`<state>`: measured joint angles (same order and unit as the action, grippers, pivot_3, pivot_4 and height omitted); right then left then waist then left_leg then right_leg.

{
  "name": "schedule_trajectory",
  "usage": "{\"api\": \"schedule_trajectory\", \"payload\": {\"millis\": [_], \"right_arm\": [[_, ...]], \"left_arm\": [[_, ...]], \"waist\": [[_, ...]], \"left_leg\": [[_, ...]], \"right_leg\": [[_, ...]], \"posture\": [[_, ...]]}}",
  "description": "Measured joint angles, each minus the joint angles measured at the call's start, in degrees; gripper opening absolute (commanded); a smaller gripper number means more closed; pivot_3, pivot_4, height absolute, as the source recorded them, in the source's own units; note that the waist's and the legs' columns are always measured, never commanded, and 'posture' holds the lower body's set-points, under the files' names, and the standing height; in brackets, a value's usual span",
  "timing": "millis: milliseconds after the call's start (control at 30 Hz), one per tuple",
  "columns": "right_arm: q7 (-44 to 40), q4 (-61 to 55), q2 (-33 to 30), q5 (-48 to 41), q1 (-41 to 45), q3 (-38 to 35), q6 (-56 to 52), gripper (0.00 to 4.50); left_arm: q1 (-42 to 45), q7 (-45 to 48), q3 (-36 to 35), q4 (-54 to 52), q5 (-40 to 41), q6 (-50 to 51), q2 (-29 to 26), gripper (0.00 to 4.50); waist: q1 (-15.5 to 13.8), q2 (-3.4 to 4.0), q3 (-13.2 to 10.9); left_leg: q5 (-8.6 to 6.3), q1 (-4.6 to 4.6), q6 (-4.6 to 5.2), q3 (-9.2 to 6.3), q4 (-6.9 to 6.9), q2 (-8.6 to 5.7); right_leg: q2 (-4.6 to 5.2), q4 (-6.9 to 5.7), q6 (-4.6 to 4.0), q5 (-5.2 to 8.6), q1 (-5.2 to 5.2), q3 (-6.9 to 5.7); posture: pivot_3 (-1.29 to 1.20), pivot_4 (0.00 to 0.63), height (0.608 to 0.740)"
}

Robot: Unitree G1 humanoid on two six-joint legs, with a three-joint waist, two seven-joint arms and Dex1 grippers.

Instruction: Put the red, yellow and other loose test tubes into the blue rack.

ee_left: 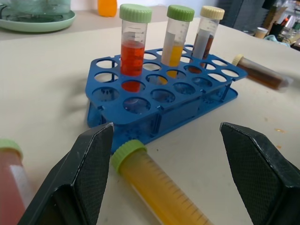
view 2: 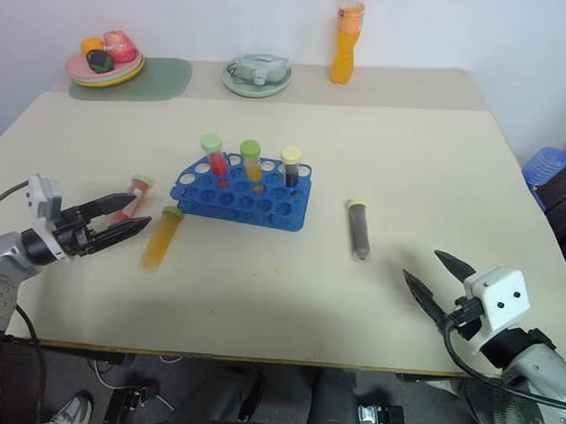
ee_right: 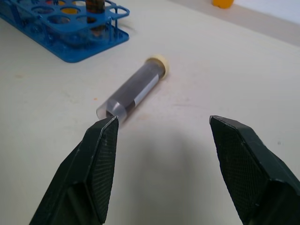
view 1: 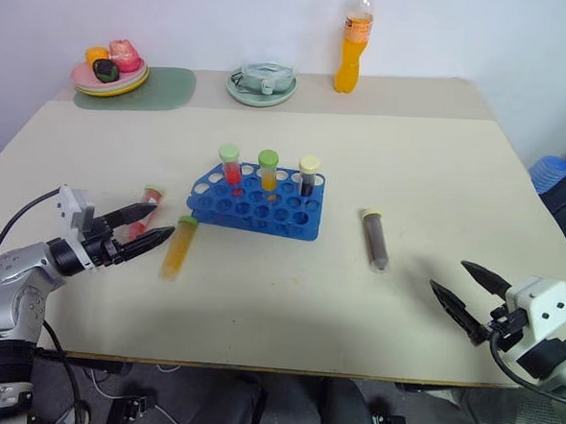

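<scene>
The blue rack (view 1: 296,228) stands mid-table with three capped tubes upright in its back row. Three loose test tubes lie on the table. The red one (view 1: 149,204) lies left of the rack, partly behind my left gripper (view 1: 159,221). The yellow one (view 1: 178,248), green-capped, lies just in front of that gripper's open fingers; in the left wrist view it (ee_left: 154,187) sits between them. The dark brown tube (view 1: 374,240) with a cream cap lies right of the rack. My right gripper (view 1: 449,275) is open, a little short of that tube (ee_right: 133,91) and empty.
An orange drink bottle (view 1: 353,43) stands at the table's far edge. A pale green dish (view 1: 262,84) and a plate of food (view 1: 109,74) on a green mat (view 1: 170,90) sit at the back. A stack of blue cups (view 1: 550,173) is off the table's right side.
</scene>
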<state>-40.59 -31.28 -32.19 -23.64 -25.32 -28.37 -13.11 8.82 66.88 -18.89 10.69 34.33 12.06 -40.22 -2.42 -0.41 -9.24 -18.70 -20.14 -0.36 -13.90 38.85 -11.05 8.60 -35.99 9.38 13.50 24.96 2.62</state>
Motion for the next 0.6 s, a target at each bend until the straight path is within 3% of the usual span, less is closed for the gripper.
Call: {"api": "schedule_trajectory", "payload": {"millis": [367, 600], "right_arm": [[1.08, 0.03, 0.27, 2.79, 1.95, 4.36, 3.05, 3.18], [0.10, 0.10, -3.28, 3.08, 13.19, 9.60, 2.13, 3.18]], "left_arm": [[1.05, 2.26, 1.17, -1.66, 0.13, 0.96, 0.45, 3.69], [4.79, 7.20, 5.31, -3.17, -0.01, -0.28, 2.01, 3.69]], "waist": [[0.07, 0.01, -0.01], [0.10, 0.00, -0.04]], "left_leg": [[-0.01, 0.00, 0.00, 0.02, -0.02, 0.01], [-0.01, -0.02, 0.00, 0.04, -0.02, 0.03]], "right_leg": [[-0.01, 0.01, 0.00, 0.00, 0.03, 0.01], [-0.02, 0.02, 0.00, 0.00, 0.05, 0.02]], "posture": [[0.00, 0.150, 0.740], [0.00, 0.150, 0.740]]}}
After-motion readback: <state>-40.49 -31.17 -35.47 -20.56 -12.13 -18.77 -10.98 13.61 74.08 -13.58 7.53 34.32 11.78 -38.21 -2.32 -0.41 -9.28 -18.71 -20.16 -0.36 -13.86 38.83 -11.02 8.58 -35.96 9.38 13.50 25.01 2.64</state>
